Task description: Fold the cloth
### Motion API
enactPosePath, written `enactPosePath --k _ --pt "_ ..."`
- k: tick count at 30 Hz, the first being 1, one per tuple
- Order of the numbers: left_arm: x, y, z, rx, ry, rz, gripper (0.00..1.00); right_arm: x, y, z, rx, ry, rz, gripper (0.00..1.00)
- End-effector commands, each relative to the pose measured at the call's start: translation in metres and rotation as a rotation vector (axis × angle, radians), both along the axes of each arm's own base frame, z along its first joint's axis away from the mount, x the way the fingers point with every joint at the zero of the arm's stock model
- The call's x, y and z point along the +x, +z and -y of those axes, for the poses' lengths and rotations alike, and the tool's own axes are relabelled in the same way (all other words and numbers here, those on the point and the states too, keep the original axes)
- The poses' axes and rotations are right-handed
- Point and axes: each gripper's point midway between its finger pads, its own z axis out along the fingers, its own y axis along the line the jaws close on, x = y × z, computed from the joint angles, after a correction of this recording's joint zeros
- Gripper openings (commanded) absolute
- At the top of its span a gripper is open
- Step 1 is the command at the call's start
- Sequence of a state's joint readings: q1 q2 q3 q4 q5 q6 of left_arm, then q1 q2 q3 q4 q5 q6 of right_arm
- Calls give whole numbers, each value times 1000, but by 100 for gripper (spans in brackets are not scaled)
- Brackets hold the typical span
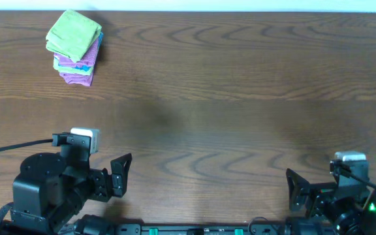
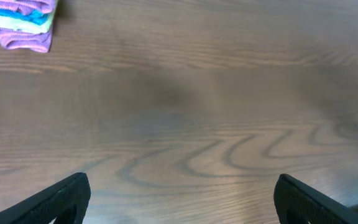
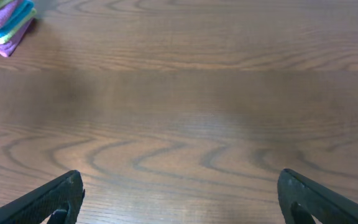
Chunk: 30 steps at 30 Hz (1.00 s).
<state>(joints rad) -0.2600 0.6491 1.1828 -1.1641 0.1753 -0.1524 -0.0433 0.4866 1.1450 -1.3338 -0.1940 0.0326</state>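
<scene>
A stack of folded cloths (image 1: 75, 47), a green cloth (image 1: 74, 32) on top, sits at the table's (image 1: 240, 98) far left, well apart from the left gripper (image 1: 120, 176) and right gripper (image 1: 297, 192), both wide and empty; a deep pinch risks lifting several layers.

No readable text, label, brand, number or sign in any of the three views. Nothing printed on the stack of folded cloths (image 1: 75, 47), nothing on the wooden table (image 1: 240, 98) beneath it.
</scene>
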Motion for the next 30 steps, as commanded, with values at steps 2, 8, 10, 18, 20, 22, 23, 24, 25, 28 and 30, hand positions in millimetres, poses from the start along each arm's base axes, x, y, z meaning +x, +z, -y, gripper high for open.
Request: enactPosePath --k 2,8,10,18,20,22,23,24,25,28,30 --pt "7 6 -28 108 88 99 95 -1 0 -2 -6 16 5 99" --pt "21 1 -43 245 54 320 96 -1 0 -2 -6 16 5 99" --pt "26 -10 -46 266 51 357 95 -1 0 -2 -6 16 5 99" --pt "43 -95 -36 234 1 415 95 -1 0 -2 -6 16 5 99" --pt "46 -114 -32 219 -15 431 95 -1 0 -2 -6 16 5 99" --pt "47 -126 -30 211 -27 438 95 -1 0 -2 -6 16 5 99" --pt "47 -129 -29 209 -30 440 95 -1 0 -2 -6 16 5 99" --pt "47 -133 -29 206 -30 439 95 -1 0 -2 -6 16 5 99" --pt "47 -137 -29 203 -27 436 95 -1 0 -2 -6 16 5 99" --pt "48 -146 -30 205 -23 434 95 -1 0 -2 -6 16 5 99" --pt "48 -149 -31 207 -19 430 96 -1 0 -2 -6 16 5 99"
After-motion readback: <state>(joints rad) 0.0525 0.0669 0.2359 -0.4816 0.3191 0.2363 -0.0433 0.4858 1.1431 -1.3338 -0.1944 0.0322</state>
